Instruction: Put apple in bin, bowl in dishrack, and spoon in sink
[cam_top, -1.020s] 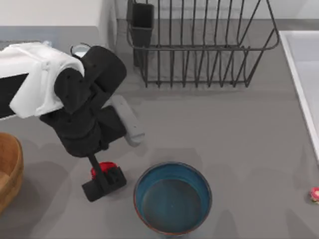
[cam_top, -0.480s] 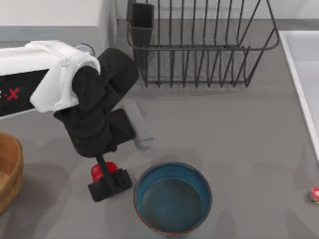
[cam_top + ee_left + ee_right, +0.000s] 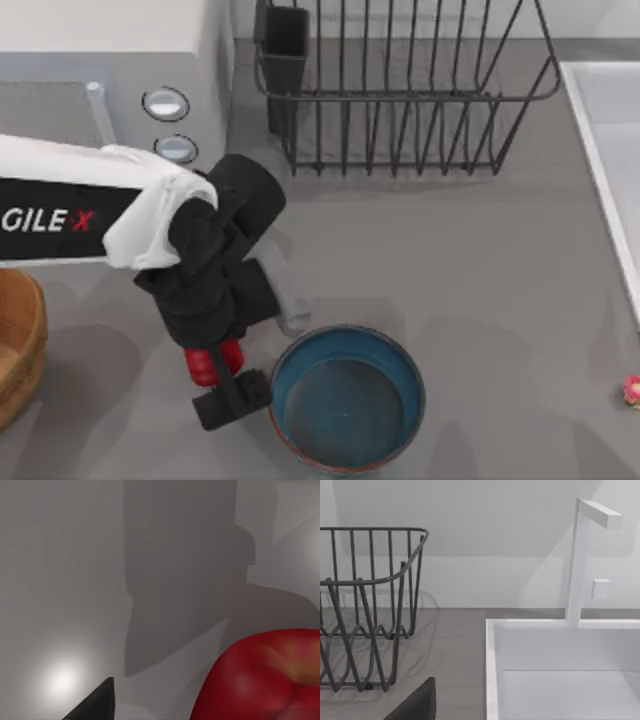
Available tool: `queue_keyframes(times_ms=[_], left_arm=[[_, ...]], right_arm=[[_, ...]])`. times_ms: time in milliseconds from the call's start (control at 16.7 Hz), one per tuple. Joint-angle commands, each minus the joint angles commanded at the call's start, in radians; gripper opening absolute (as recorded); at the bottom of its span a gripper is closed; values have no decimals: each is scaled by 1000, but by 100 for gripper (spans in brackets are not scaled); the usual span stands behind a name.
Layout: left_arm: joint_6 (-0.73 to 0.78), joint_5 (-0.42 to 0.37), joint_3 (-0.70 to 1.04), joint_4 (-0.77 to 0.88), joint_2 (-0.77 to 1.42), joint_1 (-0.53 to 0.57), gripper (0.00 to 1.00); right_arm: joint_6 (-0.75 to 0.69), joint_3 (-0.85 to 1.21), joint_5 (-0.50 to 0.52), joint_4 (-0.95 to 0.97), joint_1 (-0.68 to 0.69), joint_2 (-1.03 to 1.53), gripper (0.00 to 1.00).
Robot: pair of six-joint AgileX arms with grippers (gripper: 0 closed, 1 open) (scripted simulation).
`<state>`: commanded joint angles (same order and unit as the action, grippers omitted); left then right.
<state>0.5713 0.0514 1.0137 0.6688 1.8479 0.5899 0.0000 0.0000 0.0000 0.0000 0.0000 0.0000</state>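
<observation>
Here the left hand straddles the apple beside the bowl.

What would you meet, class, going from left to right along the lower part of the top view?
bin → apple, under the left gripper → bowl → spoon

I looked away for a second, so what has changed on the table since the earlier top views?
The left arm's gripper slid toward the top view's lower right, nearer the large blue bowl, uncovering the white box's round knobs. The small bright red apple now sits between its fingers; a firm grasp is unclear. Bowl, dark wire dishrack, tiny pink spoon and wooden bin stayed put.
</observation>
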Motion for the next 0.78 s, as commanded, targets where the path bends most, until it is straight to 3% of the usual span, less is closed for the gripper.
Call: queue_keyframes(times_ms=[300,780], left_arm=[[1,0,-9,-15,11,-1,100],[1,0,-9,-15,11,-1,40]], right_arm=[[0,0,0,0,0,0,100],[0,0,0,0,0,0,100]])
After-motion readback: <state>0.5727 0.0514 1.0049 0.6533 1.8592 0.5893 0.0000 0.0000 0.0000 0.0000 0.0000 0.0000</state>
